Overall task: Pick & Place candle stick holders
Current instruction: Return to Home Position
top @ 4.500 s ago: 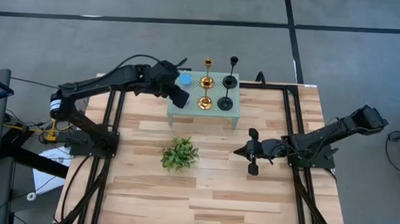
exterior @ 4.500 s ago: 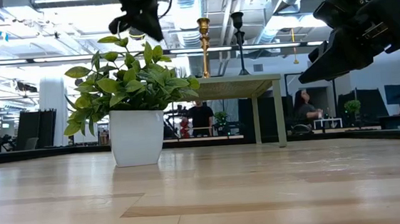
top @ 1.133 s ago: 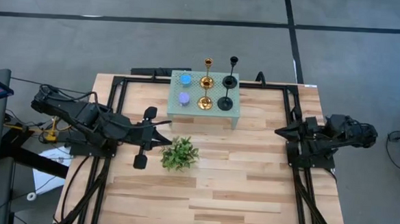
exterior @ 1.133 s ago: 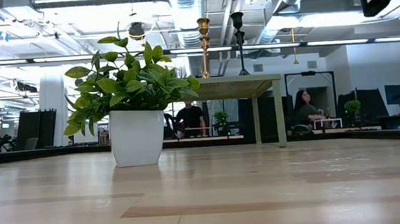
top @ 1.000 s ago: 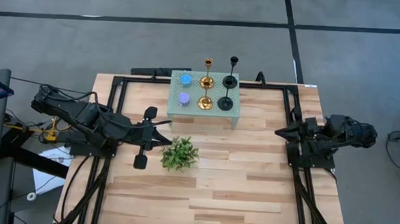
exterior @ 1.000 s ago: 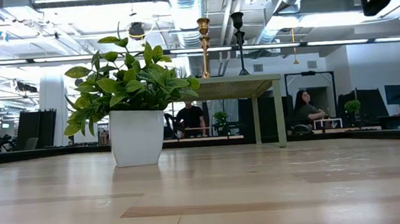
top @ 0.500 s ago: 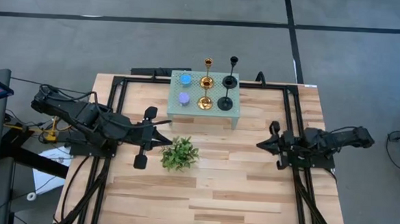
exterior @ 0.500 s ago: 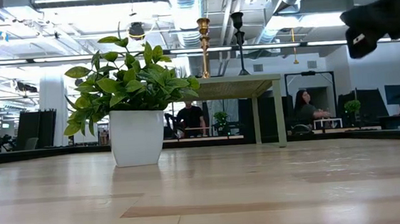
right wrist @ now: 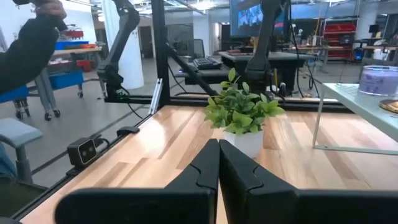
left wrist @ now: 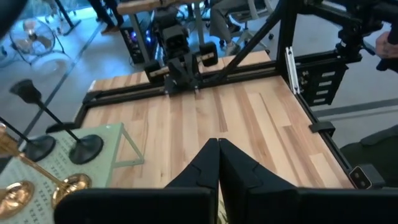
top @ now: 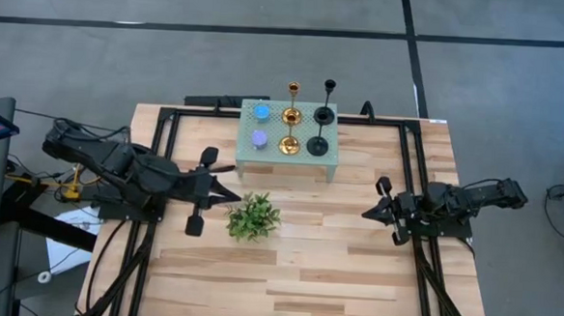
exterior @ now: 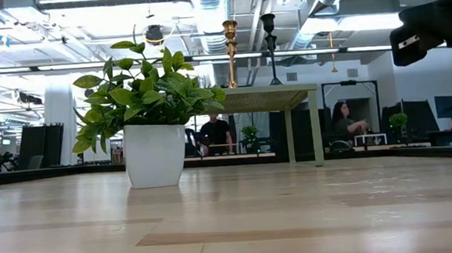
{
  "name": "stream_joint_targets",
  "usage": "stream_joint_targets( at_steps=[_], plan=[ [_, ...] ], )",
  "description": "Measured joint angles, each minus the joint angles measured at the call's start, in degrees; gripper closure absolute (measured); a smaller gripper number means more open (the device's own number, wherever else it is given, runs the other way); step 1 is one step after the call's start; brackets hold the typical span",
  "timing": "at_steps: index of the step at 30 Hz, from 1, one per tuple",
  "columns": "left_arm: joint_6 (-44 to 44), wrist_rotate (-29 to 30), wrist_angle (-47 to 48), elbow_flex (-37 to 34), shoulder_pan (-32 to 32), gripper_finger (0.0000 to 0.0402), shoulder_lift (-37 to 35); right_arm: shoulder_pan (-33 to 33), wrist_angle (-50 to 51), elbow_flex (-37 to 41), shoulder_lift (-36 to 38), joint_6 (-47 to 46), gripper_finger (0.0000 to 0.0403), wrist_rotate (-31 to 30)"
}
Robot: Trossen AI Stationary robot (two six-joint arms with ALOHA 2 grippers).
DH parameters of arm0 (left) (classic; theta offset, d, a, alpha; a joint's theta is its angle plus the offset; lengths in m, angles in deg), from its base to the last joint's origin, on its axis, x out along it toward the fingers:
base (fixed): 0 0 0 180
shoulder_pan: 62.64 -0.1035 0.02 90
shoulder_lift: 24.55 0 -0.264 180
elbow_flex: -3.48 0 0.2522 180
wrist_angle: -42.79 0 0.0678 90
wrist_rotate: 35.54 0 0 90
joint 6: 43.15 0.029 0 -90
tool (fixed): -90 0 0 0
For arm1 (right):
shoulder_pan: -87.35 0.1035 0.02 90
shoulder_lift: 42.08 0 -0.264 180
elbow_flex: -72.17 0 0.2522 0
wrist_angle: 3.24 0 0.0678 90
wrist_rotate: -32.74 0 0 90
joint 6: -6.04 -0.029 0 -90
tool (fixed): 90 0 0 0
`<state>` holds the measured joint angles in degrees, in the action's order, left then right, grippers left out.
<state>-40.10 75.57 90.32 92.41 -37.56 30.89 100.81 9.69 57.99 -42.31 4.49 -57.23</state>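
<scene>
Four candle stick holders [top: 291, 115] shelved, both arms clear
High view: they stand paired by colour on the green shelf [top: 331, 163], so left gripper [top: 230, 197] and right gripper [top: 366, 213] lie clear of it, likely homing; low view: stems rise above the shelf; wrist views: both claws pressed together, empty

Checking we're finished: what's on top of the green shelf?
Two gold candle stick holders, two black holders, a blue candle, a violet candle. At table level the plant hides both candles.
</scene>
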Motion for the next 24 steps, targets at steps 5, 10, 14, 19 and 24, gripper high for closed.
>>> stream_joint_targets(
  at_steps=[5, 10, 14, 19, 24],
  plan=[
    [2.23, 0.17, -0.22, -0.97, 1.61, 0.0399, -3.05, 0.0, 0.01, 0.02, 0.0, 0.01, 0.0403, -0.02],
    [2.24, 0.35, 0.42, -7.16, 2.5, 0.0399, -10.63, 0.0, -0.03, 0.04, 0.0, -0.71, 0.0403, -0.11],
    [1.27, 0.28, -0.16, -14.69, 2.58, 0.0398, -18.75, -0.15, -0.06, 0.04, 0.0, -1.3, 0.0403, -0.39],
    [1.18, -0.78, -1.29, -22.73, 2.56, 0.0397, -29.02, -0.13, -0.62, 0.07, 0.0, -2.44, 0.0403, -1.75],
    [1.15, -4.17, -2.5, -28.84, 2.56, 0.0398, -38.05, -0.13, -0.8, 0.07, 0.0, -2.42, 0.0403, -1.75]
  ],
)
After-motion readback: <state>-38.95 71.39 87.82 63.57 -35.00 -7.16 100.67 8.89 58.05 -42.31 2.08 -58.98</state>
